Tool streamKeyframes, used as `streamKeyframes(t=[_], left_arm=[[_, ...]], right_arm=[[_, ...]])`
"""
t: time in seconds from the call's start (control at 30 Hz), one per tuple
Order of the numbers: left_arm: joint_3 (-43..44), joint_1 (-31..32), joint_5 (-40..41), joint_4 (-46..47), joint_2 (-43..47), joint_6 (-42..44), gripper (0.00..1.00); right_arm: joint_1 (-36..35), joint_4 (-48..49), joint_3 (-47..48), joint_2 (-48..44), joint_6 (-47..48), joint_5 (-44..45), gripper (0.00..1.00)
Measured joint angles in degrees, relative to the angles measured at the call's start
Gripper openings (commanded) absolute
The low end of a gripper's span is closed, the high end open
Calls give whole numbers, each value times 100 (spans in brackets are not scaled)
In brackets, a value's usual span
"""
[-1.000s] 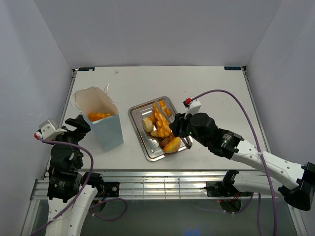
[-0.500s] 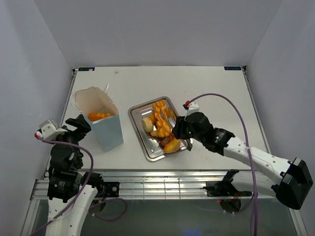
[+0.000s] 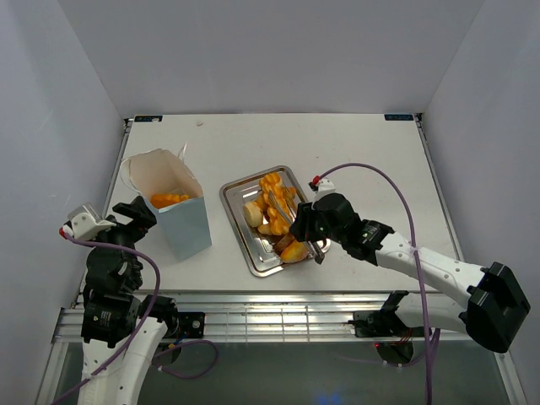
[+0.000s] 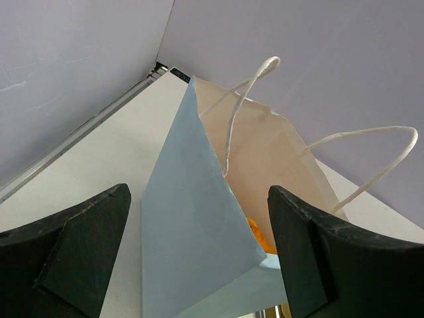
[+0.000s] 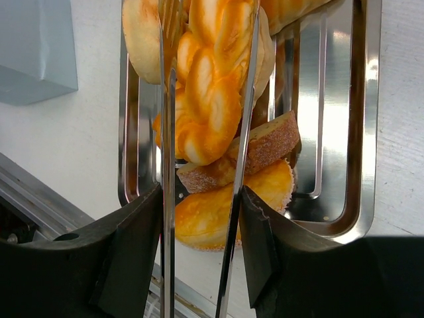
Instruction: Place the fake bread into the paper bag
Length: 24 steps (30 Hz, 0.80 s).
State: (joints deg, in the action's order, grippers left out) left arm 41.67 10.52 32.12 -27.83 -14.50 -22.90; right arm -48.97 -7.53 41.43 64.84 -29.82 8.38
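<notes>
The paper bag (image 3: 173, 215) stands open at the left, with an orange pastry (image 3: 169, 200) inside. The rest of the fake bread lies in the silver tray (image 3: 239, 192). My right gripper (image 3: 314, 229) is shut on metal tongs (image 5: 167, 132). In the right wrist view the tong arms straddle the twisted piece (image 5: 212, 86), with a brown slice (image 5: 265, 149) and a round golden piece (image 5: 218, 212) below it and the tan bun (image 5: 142, 33) to the left. My left gripper (image 3: 135, 215) is open just beside the bag (image 4: 192, 225), its fingers (image 4: 73, 245) wide apart.
The tray's rim (image 5: 368, 132) lies close to the table's near edge, with the metal rail (image 3: 270, 304) just beyond. The bag's string handles (image 4: 238, 99) stick up. White walls enclose the table on three sides.
My right gripper has come lower and nearer over the tray, bringing the tongs down around the twisted piece. The left arm and the bag have not moved.
</notes>
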Motion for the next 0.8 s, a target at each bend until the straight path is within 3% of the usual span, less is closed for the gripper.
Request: streamKeyframes(t=[0.8], left_arm=[[-7, 20, -2, 2, 0, 20, 95]], right_arm=[[0, -227, 208, 264, 63, 144, 55]])
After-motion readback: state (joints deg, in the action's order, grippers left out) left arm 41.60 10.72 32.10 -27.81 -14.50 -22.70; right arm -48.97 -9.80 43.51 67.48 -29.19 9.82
